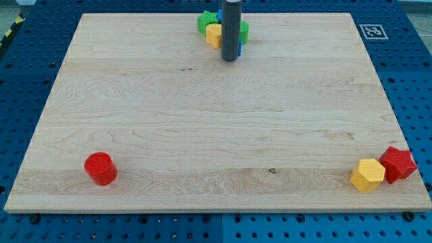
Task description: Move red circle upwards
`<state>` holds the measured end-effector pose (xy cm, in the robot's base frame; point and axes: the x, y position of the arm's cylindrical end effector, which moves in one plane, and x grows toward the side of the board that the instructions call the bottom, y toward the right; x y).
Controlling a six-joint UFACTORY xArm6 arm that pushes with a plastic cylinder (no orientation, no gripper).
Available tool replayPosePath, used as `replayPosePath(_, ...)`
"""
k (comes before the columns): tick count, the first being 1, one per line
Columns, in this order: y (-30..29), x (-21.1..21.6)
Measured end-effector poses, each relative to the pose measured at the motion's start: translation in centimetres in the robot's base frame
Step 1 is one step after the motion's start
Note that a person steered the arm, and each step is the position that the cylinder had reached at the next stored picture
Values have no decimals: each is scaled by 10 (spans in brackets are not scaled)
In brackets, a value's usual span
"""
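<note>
The red circle (100, 168) lies near the board's bottom left corner. My tip (229, 59) is near the view's top centre, far up and to the right of the red circle. The rod stands just in front of a cluster of blocks: a green block (205, 21), a yellow block (214, 35), another green piece (244, 29) and a blue block (239, 48), most partly hidden by the rod.
A yellow hexagon block (368, 175) and a red star-like block (397, 164) sit touching at the bottom right corner. The wooden board (216, 115) lies on a blue perforated table. A marker tag (372, 30) is at the top right.
</note>
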<state>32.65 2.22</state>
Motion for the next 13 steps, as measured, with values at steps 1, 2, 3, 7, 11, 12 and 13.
replayPosePath(1, -1, 15)
replayPosePath(2, -6, 58)
replayPosePath(3, -6, 70)
replayPosePath(7, -17, 110)
replayPosePath(11, -47, 122)
replayPosePath(12, -77, 148)
replayPosePath(13, -93, 155)
